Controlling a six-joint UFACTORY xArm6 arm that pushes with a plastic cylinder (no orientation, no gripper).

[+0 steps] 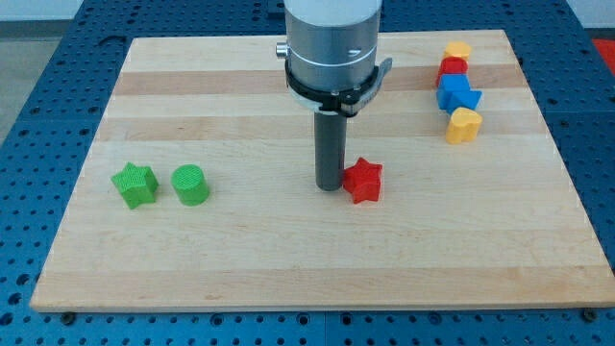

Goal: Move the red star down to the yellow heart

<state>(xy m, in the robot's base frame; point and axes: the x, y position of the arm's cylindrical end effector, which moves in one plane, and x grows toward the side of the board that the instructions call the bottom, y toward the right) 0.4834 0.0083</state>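
Observation:
The red star lies near the middle of the wooden board. My tip stands right beside the star's left side, touching or almost touching it. The yellow heart lies at the view's upper right, at the bottom end of a short column of blocks. It is up and to the right of the star.
In the column above the yellow heart lie a blue block, a red block and a yellow block. A green star and a green cylinder sit at the view's left.

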